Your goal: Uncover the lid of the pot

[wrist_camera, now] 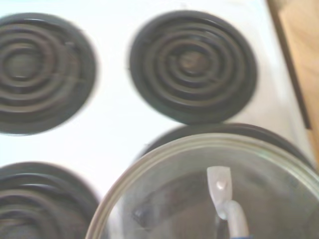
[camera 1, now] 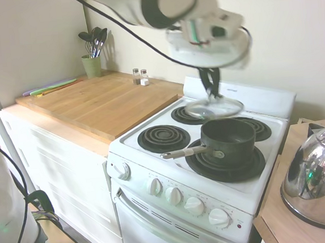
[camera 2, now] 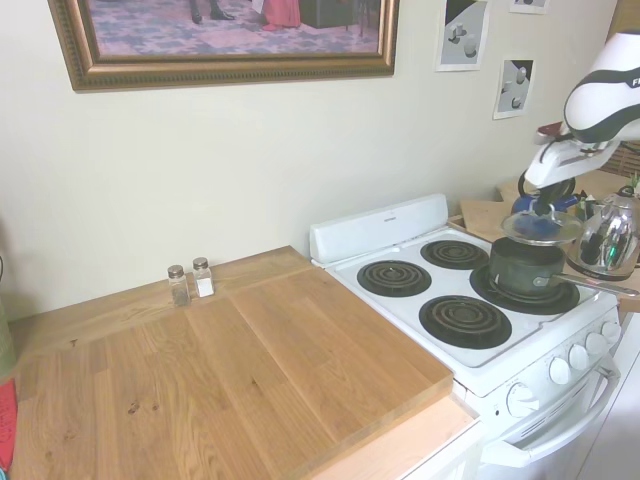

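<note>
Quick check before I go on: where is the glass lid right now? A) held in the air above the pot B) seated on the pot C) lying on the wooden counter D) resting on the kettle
A: the glass lid hangs from the tool, clear of the dark pot's rim, with a visible gap between them in both exterior views.

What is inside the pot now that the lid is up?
The pot looks empty: only its dark inner wall shows below the lid held by the gripper. Its floor is hidden by the near rim, so I cannot confirm that.
</note>
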